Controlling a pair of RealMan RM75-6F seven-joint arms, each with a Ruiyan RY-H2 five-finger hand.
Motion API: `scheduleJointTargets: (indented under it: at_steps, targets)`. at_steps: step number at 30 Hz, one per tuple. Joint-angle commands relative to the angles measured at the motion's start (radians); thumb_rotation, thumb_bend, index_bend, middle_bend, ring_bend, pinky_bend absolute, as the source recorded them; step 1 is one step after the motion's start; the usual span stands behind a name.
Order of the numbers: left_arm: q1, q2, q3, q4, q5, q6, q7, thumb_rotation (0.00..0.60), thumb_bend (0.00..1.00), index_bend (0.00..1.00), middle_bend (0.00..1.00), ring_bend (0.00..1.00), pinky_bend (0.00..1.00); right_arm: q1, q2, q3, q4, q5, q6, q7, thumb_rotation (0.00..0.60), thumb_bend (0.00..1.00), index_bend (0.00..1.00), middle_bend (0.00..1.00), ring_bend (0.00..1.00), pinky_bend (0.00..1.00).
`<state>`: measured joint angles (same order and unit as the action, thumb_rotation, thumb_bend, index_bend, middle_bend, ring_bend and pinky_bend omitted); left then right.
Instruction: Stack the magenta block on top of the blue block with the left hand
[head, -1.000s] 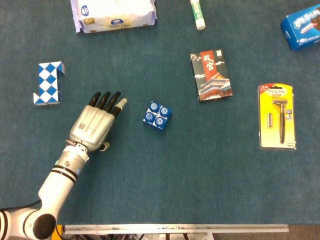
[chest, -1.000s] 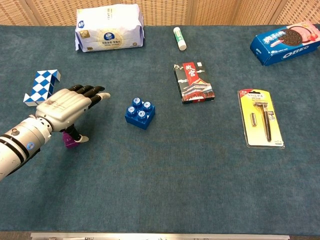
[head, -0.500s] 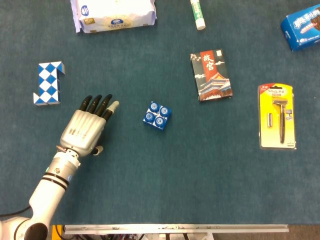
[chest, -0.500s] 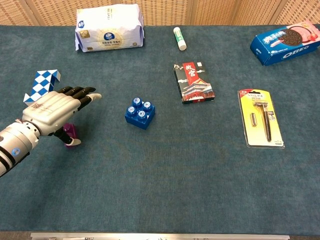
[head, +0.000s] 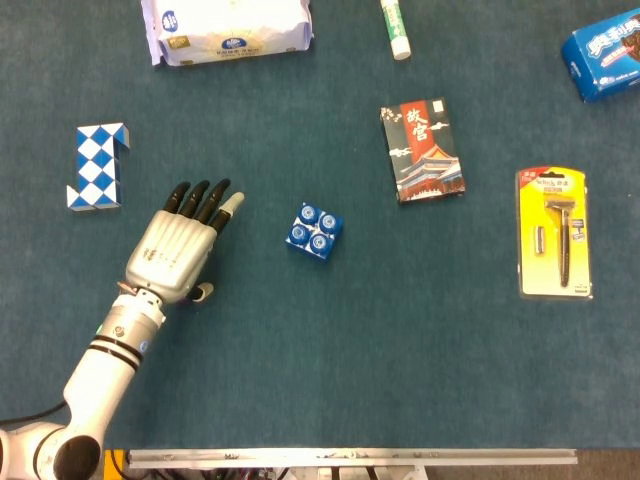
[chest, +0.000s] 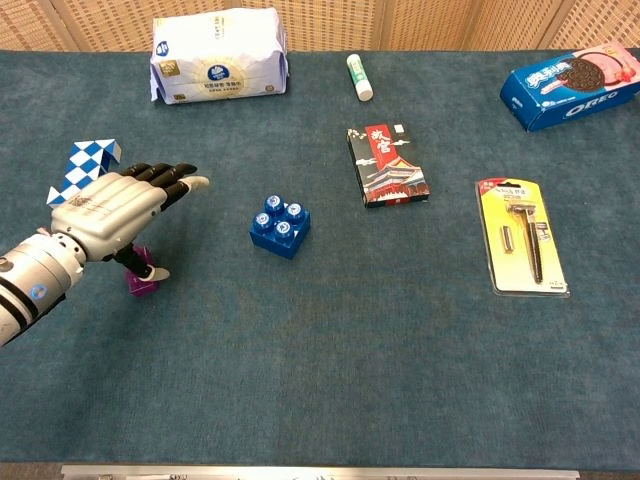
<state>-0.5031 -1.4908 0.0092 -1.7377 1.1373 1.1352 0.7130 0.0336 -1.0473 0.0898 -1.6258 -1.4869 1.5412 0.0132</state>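
Left hand (chest: 115, 212) is shifting slightly up-frame since half a second ago, fingers extended and apart, holding nothing. Magenta block (chest: 139, 283) is sitting beneath it at left-centre, blue block (chest: 280, 226) lying mid-frame, well apart.

Silver left hand (head: 178, 252), black fingers, white arm

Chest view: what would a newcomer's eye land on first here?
The silver left hand at the table's left, fingers extended, hovering over the small magenta block, which sits on the cloth unheld. Next, the blue block to the hand's right, studs up, nothing on it.
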Motion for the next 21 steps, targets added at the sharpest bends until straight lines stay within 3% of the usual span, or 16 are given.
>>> scheduleJointTargets:
  at_steps: [1,21]
  targets:
    - [-0.004,-0.008,-0.006,0.019,-0.021,-0.005,0.004,0.600,0.10,0.04,0.00,0.00,0.07,-0.001,0.001,0.001,0.001,0.002,0.001,0.003,0.600,0.00,0.00,0.08,0.00,0.27]
    - [0.038,0.024,0.029,0.034,-0.032,0.022,-0.042,0.600,0.10,0.04,0.00,0.00,0.07,-0.004,0.002,0.002,-0.001,0.003,0.004,0.001,0.600,0.00,0.00,0.08,0.00,0.27]
